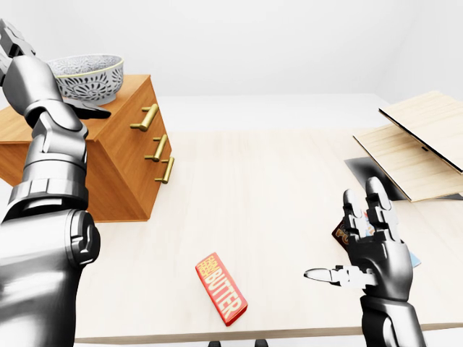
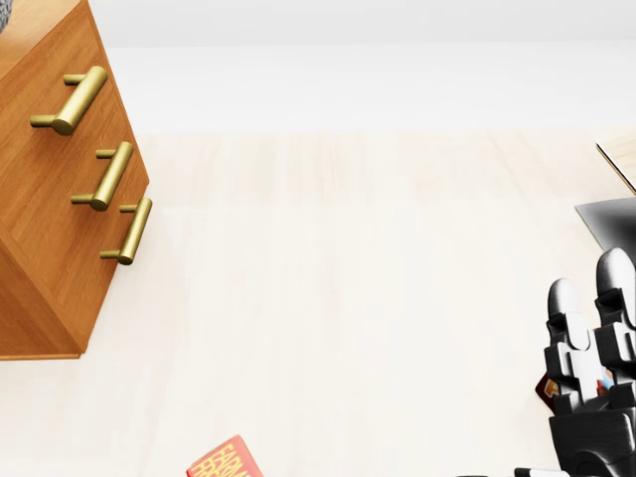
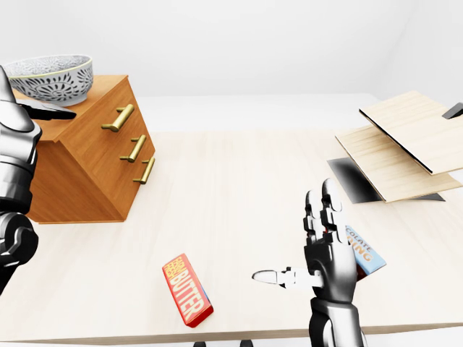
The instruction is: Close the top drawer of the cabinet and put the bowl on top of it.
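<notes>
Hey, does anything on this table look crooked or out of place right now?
The two pale wood boards at the right of the right-eye view lie tilted and overlapped, with a dark shadow beneath. The butter box lies slantwise, low in that view. The drawers of the cabinet look flush.

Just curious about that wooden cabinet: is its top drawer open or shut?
Shut: the top drawer front sits flush with the two below on the orange-brown wooden cabinet.
</notes>
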